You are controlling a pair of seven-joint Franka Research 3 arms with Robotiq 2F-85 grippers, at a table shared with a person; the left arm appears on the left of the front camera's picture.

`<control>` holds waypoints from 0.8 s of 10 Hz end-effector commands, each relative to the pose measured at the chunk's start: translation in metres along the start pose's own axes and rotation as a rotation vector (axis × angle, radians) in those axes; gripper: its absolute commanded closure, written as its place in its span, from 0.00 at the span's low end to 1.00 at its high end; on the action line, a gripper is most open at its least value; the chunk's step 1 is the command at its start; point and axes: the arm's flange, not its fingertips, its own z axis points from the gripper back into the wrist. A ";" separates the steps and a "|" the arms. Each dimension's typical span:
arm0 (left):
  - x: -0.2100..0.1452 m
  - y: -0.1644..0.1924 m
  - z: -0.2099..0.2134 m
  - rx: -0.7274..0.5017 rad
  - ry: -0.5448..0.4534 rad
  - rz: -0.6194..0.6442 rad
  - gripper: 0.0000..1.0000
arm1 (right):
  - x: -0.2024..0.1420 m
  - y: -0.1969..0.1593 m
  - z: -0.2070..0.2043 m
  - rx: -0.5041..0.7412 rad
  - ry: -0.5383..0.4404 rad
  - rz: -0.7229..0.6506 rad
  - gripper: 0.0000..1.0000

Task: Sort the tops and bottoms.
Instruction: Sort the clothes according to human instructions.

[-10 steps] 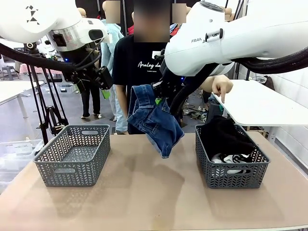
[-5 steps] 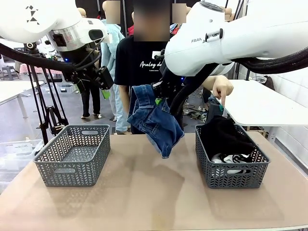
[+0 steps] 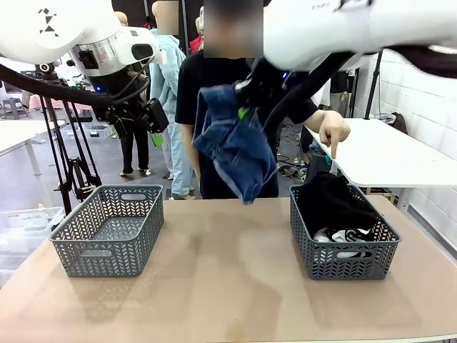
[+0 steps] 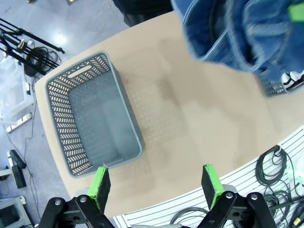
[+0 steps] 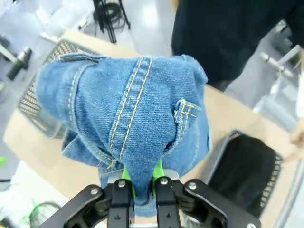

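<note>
Blue denim jeans (image 3: 235, 150), the bottoms, hang in the air above the middle of the table, between the two baskets. My right gripper (image 3: 245, 111) is shut on their upper part. In the right wrist view the denim (image 5: 128, 118) bulges over my shut right gripper (image 5: 141, 183). The tops lie in the right grey basket (image 3: 343, 261): a black garment (image 3: 335, 204) and a white one with black edging (image 3: 350, 234). My left gripper (image 3: 155, 127) hovers open high above the left grey basket (image 3: 100, 254), holding nothing. In the left wrist view that basket (image 4: 59, 118) lies to the upper left of its green pads.
A person in a black T-shirt stands at the far edge. Their hand (image 3: 330, 132) points down over the right basket's back rim. The left basket has nothing in it. A white table (image 3: 385, 153) stands to the far right.
My right arm has lifted the jeans higher above the table. The left arm and the person's hand have stayed in place.
</note>
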 end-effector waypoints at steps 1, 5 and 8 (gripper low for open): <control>-0.001 0.003 0.001 -0.005 -0.001 -0.012 0.00 | -0.003 -0.023 0.029 -0.031 -0.060 -0.005 1.00; -0.001 0.003 0.001 -0.005 -0.001 -0.012 0.00 | -0.031 -0.102 0.051 -0.052 -0.050 -0.181 1.00; -0.001 0.003 0.001 -0.005 -0.001 -0.012 0.00 | -0.015 -0.097 0.050 -0.081 -0.051 -0.161 1.00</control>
